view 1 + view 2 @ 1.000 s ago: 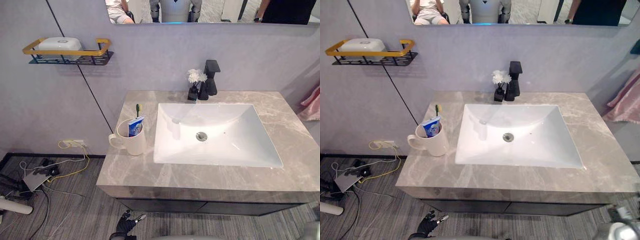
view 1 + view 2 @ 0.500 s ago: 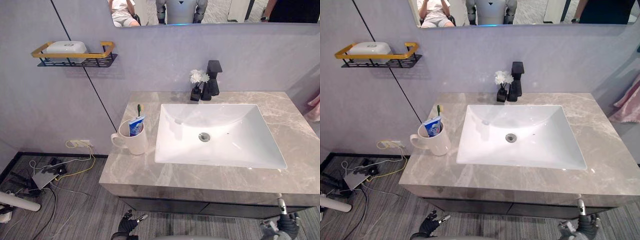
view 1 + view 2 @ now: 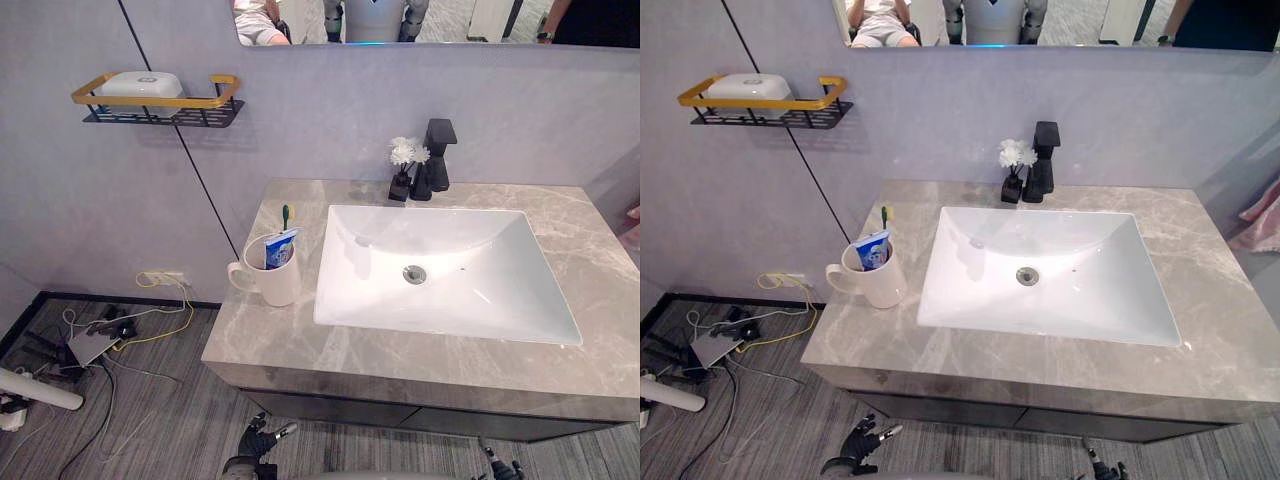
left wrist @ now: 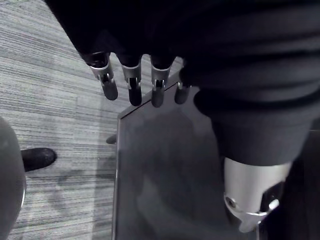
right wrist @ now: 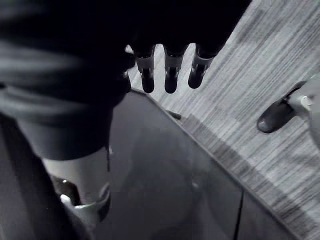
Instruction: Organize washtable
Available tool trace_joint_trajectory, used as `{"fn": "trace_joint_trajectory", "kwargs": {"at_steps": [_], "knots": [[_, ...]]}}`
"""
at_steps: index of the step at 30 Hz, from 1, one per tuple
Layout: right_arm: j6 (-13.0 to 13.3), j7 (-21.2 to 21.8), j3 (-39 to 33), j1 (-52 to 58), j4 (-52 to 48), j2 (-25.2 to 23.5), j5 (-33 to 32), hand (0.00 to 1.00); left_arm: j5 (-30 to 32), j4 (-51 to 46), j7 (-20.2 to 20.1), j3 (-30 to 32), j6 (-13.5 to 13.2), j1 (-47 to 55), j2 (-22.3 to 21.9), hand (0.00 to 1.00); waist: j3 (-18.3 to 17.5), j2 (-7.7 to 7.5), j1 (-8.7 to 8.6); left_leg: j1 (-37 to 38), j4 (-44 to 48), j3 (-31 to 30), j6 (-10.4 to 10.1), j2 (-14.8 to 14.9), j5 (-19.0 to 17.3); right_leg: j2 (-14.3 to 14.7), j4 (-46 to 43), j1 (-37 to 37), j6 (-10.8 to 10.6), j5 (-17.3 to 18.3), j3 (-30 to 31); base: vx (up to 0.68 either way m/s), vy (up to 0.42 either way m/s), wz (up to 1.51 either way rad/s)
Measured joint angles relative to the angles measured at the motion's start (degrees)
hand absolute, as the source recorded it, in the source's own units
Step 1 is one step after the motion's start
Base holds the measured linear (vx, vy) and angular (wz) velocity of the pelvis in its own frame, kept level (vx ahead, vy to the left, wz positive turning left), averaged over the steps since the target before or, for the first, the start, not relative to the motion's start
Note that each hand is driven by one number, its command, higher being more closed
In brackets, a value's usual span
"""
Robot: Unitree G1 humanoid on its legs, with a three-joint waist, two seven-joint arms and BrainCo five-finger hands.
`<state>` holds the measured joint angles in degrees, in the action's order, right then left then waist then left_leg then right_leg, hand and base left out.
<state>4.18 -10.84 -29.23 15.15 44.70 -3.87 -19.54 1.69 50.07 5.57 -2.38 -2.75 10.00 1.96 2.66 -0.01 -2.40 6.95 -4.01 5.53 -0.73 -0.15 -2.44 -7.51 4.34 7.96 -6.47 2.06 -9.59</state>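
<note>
Left eye view has the white mug (image 3: 272, 283) standing upright on the grey marble desk (image 3: 300, 345), just beside the left rim of the sink (image 3: 480, 290), with its handle turned outward toward the desk's left edge. A blue toothpaste tube (image 3: 281, 249) and a green-headed toothbrush (image 3: 286, 213) stand loose inside it, leaning against the rim. The mug looks like glazed ceramic, so it is probably rigid, fairly weighty for its size, slick under metal fingertips, and liable to chip if knocked against the basin. Its contents would likely shift or spill out if it were tilted, so it should be carried level. The surest hold seems to be a wrap around the body below the rim, or fingers hooked through the handle. At the back of the desk a small dark vase (image 3: 402, 170) of white flowers stands touching or nearly touching the black tap (image 3: 437, 160). It looks light, top-heavy and easy to topple. The left robot hand (image 3: 258, 445) hangs low in front of the dark cabinet (image 4: 165, 175) under the desk's front edge, its fingers (image 4: 131, 85) relaxed, spread and holding nothing. The right robot hand (image 5: 170, 75) hangs likewise by the cabinet's other end, loose and empty, and both are well apart from the mug.
</note>
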Motion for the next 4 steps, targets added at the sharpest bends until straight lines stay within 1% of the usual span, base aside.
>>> {"fn": "trace_joint_trajectory", "kwargs": {"at_steps": [4], "knots": [[-1.0,1.2,3.0,-0.7,5.0,0.0,2.5,0.00,0.1,0.1,0.4,-0.5,0.0,-0.4,0.6,0.00,1.2,-0.49,0.00,0.1,0.0,-1.0,-0.1,0.0,0.3,0.0,0.0,0.6,0.0,0.0,-1.1,-0.03,-0.045,0.11]]}}
